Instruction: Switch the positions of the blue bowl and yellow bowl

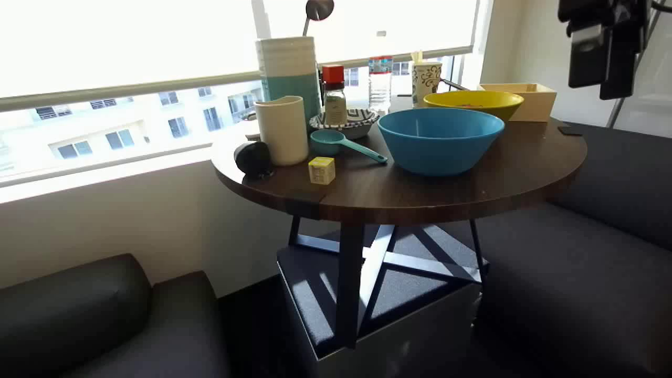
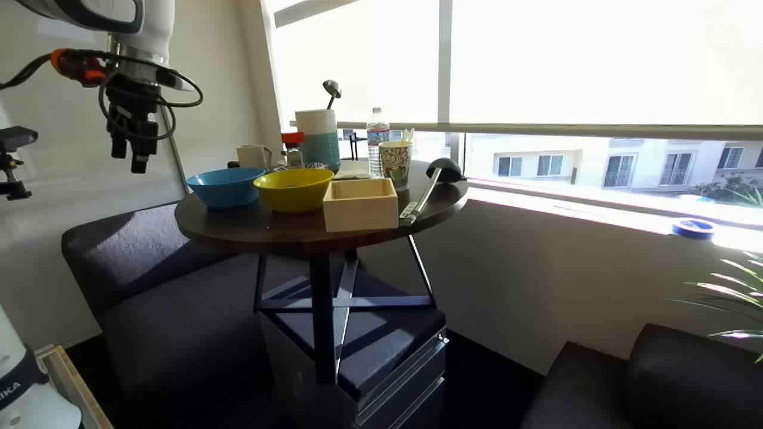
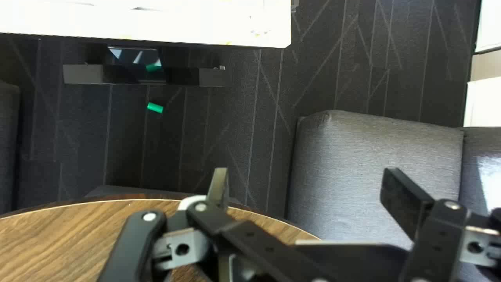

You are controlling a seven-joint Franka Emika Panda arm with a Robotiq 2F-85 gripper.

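The blue bowl (image 1: 440, 149) sits upright on the round dark wooden table (image 1: 420, 202), and it also shows in an exterior view (image 2: 225, 189). The yellow bowl (image 1: 501, 107) stands close beside it, between the blue bowl and a wooden box, and it shows whole in an exterior view (image 2: 295, 193). From these views I cannot tell whether the bowls touch. My gripper (image 2: 129, 156) hangs in the air, above table height and off to the blue bowl's side of the table. In the wrist view the gripper (image 3: 306, 186) has its fingers wide apart with nothing between them. Neither bowl shows in the wrist view.
A light wooden box (image 2: 361, 208) stands beside the yellow bowl. A ladle (image 2: 429, 187), paper cup (image 2: 396, 164), water bottle (image 1: 380, 79), tall crock (image 1: 289, 71), tan cup (image 1: 283, 131), teal scoop (image 1: 328, 142) and small yellow cube (image 1: 322, 170) are also on the table. A grey seat (image 3: 375, 172) lies below.
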